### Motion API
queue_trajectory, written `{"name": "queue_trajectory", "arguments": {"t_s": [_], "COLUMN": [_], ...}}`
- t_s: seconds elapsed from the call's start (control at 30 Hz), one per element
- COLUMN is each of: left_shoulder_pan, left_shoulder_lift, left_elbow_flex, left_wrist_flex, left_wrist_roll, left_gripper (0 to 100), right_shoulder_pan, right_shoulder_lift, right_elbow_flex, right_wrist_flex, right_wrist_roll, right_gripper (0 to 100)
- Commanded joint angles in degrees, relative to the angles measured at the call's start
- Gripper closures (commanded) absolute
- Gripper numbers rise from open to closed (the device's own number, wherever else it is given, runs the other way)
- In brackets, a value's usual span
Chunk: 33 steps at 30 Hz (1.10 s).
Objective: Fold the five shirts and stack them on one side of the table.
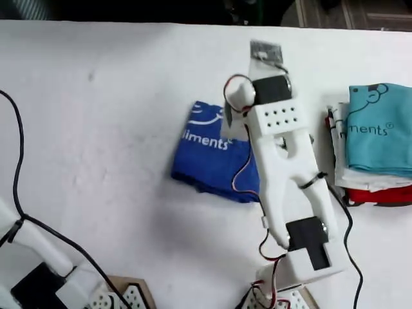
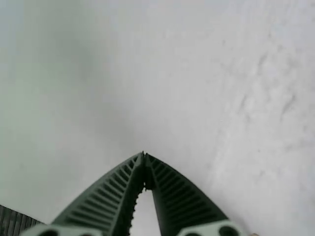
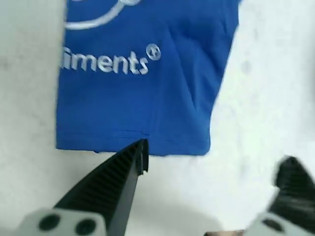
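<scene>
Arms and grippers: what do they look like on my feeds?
Both arms are white plastic. The right arm carries black servo motors, a perforated block and thin red, white and black wires; a black cable trails from the left arm. The left gripper has dark green ribbed fingers with toothed inner edges; the right gripper has black ribbed fingers.

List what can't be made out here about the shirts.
High view: the stack is cut off by the frame edge, and the teal shirt covers the layers, so their count is unclear.
High view: the blue shirt is partly hidden under the right arm.
Right wrist view: the blue shirt runs past the frame edge.
High view: the left arm is mostly cut off at the corner.
</scene>
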Motion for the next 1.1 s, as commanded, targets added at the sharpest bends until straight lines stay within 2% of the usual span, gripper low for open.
{"name": "queue_trajectory", "arguments": {"t_s": [0.0, 0.23, 0.37, 0.73, 0.97, 1.07], "left_shoulder_pan": [0.4, 0.0, 0.0, 0.0, 0.0, 0.0], "left_shoulder_lift": [-2.1, -2.1, -2.1, -2.1, -2.1, -2.1], "left_elbow_flex": [-1.6, -1.6, -1.6, -1.7, -1.9, -2.1], "left_wrist_flex": [-0.4, -0.4, -0.4, -0.4, -0.4, -0.4], "left_wrist_roll": [0.0, 0.0, 0.0, 0.0, 0.0, 0.0], "left_gripper": [98, 98, 98, 98, 98, 98], "right_shoulder_pan": [-1.0, -2.6, -2.7, -2.2, -2.2, -1.2], "right_shoulder_lift": [-2.9, 0.0, 4.4, 17.9, 24.0, 25.9], "right_elbow_flex": [2.5, 11.5, 14.2, 14.1, 14.0, 14.0], "right_wrist_flex": [-4.2, -26.8, -37.2, -43.6, -44.3, -44.1], "right_wrist_roll": [-3.0, -3.6, -7.0, -13.6, -13.8, -13.9], "right_gripper": [44.3, 49.6, 54.0, 55.3, 55.5, 60.4]}}
